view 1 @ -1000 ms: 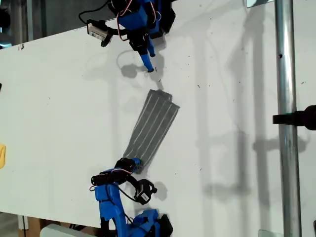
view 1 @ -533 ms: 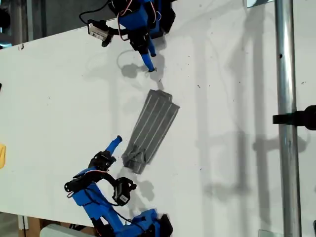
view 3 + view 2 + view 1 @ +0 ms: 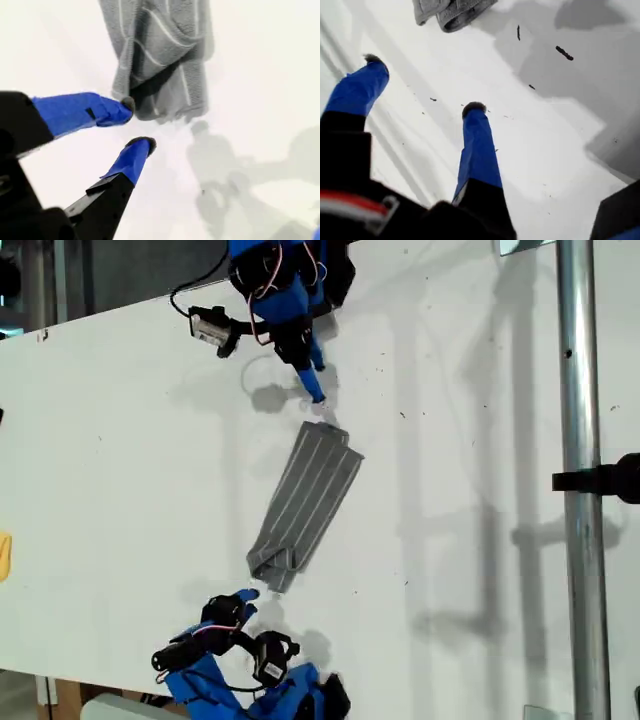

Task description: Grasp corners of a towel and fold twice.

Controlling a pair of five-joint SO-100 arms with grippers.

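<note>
The towel [image 3: 305, 500] lies on the white table as a long narrow folded strip, grey with thin white stripes. Its end nearer the exterior view's bottom [image 3: 268, 568] is crumpled, and a corner there lies out flat. My second gripper [image 3: 243, 598] [image 3: 136, 125] is just off that end of the towel [image 3: 160, 55], slightly open and holding nothing, with one fingertip [image 3: 127, 104] at the cloth's edge. My first gripper [image 3: 316, 395] [image 3: 422, 85] stands partly open over bare table, a short way from the other end of the towel [image 3: 325, 430] [image 3: 452, 12].
A metal pole [image 3: 580, 440] with a black clamp [image 3: 600, 480] runs down the exterior view's right. A yellow object [image 3: 3, 555] shows at that view's left edge. Small dark specks [image 3: 564, 52] mark the table near my first gripper.
My second gripper has let go of the towel's crumpled end, swung out and settled just below it. My first gripper has moved a little closer to the towel's other end.
</note>
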